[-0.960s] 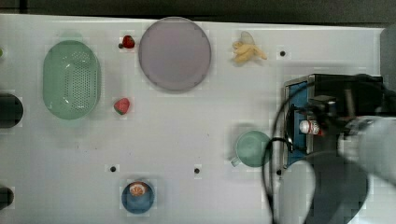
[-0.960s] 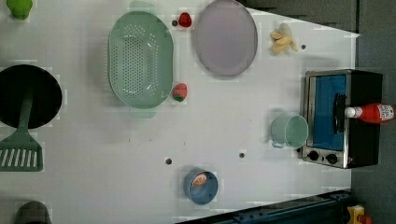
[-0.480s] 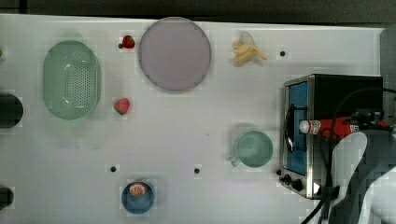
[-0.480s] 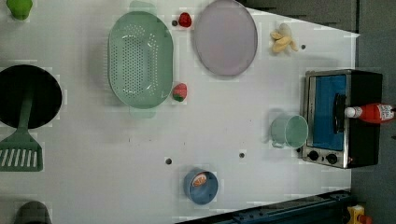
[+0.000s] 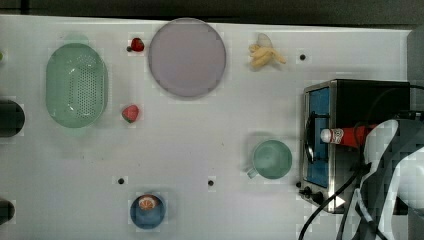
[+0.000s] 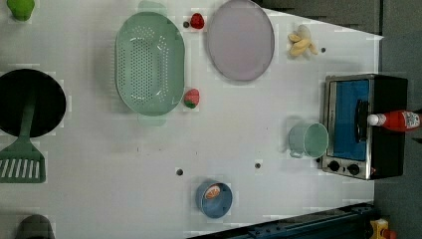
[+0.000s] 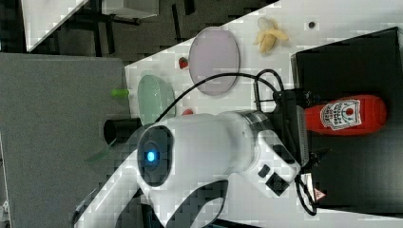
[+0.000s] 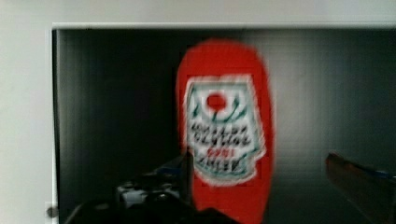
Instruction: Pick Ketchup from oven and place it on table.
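The Ketchup [image 5: 345, 135] lies on its side on the flat black top of the oven [image 5: 350, 100], its white cap over the blue glass door. It has the same pose in the left view [image 6: 395, 120] and the right view [image 7: 347, 115]. The white arm [image 5: 395, 165] reaches in from the top view's right, with the hand [image 7: 297, 137] just beside the bottle's base. In the wrist view the gripper [image 8: 271, 177] is open above the bottle [image 8: 226, 130], one finger [image 8: 187, 163] at the label's edge and the other finger [image 8: 359, 182] well apart. The white table [image 5: 200, 150] spreads to the top view's left.
A green cup [image 5: 271, 159] stands right before the oven door. Further off lie a purple plate [image 5: 186, 58], a banana [image 5: 265, 55], a green colander [image 5: 76, 85], two strawberries [image 5: 130, 113] [image 5: 136, 45] and a blue bowl [image 5: 147, 210]. A black pan [image 6: 30, 102] and a spatula [image 6: 22, 159] sit at the left view's left.
The arm has drawn back toward the top view's right, uncovering the oven's front and more of the bottle's red body. The Ketchup and the oven have not moved.
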Motion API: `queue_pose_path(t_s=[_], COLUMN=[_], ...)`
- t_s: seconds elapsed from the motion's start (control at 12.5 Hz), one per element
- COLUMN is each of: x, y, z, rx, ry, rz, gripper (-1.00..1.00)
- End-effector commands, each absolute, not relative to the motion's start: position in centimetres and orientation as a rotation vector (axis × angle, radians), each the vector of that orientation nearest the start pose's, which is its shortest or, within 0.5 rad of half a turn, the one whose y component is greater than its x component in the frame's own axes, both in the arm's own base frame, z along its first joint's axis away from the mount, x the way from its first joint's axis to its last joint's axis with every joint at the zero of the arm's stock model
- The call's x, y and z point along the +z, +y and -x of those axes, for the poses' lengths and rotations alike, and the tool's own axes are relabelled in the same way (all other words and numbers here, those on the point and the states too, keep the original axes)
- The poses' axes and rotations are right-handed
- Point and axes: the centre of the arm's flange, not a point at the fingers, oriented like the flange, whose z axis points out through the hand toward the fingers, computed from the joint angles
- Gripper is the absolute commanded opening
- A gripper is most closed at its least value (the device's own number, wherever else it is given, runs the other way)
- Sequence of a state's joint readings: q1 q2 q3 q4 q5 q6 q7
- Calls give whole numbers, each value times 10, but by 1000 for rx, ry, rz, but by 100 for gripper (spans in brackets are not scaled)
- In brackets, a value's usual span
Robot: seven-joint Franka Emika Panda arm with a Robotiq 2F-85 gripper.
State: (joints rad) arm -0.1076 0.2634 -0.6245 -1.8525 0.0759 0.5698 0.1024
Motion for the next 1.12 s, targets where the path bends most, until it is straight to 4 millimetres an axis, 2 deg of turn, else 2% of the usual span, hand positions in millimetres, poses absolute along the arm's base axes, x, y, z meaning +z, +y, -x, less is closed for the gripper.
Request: queue_pose_path(t_s=[0.08, 0.32, 0.64, 0.72, 0.88, 0.96, 1.12], x=[399, 383, 359, 357, 355, 357, 362], y=[-406, -412, -412, -412, -411, -412, -412], z=[-478, -484, -480, -479, -479, -479, -481], rx=[-115, -179, -145, -144, -156, -161, -176], ry=[2388, 2402, 2423, 2424, 2422, 2423, 2418], rz=[2098, 2104, 2085, 2073, 2071, 2070, 2068], gripper=[100, 100, 100, 92, 43, 27, 27])
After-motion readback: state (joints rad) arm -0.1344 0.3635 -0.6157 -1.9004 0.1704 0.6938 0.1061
